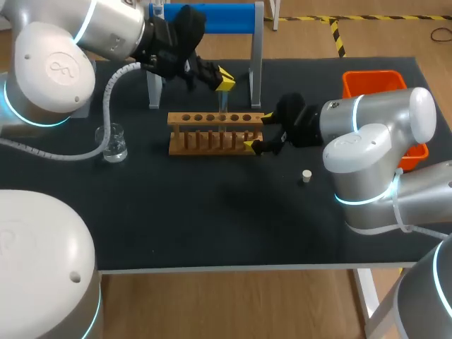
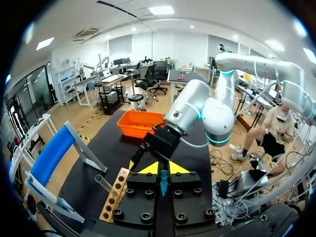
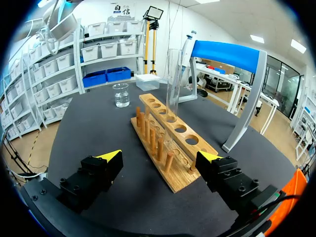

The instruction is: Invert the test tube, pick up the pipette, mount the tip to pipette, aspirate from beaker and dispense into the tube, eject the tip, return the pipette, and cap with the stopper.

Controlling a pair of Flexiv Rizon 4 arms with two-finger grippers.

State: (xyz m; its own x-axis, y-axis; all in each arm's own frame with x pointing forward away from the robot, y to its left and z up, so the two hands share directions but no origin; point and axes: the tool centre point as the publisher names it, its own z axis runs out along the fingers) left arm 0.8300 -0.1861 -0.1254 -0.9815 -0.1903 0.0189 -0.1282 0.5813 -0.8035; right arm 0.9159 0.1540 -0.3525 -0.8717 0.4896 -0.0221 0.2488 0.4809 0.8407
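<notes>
Right pincer (image 1: pixel 258 131) gapes wide, its fingers flanking the wooden rack's (image 1: pixel 212 134) near end without touching it. At its 10 o'clock the test tube (image 1: pixel 223 111) stands upright in the rack. The left pincer (image 1: pixel 224 79), tips drawn together, hangs at the tube's 12. A skewed squeeze could shove the rack and topple the tube.

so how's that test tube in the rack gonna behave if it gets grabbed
The test tube looks like thin clear glass, so probably fragile and slippery to grip. Tall and narrow, it stands upright only thanks to the wooden rack; laid flat it would likely roll. It appears empty, so likely light.
</notes>
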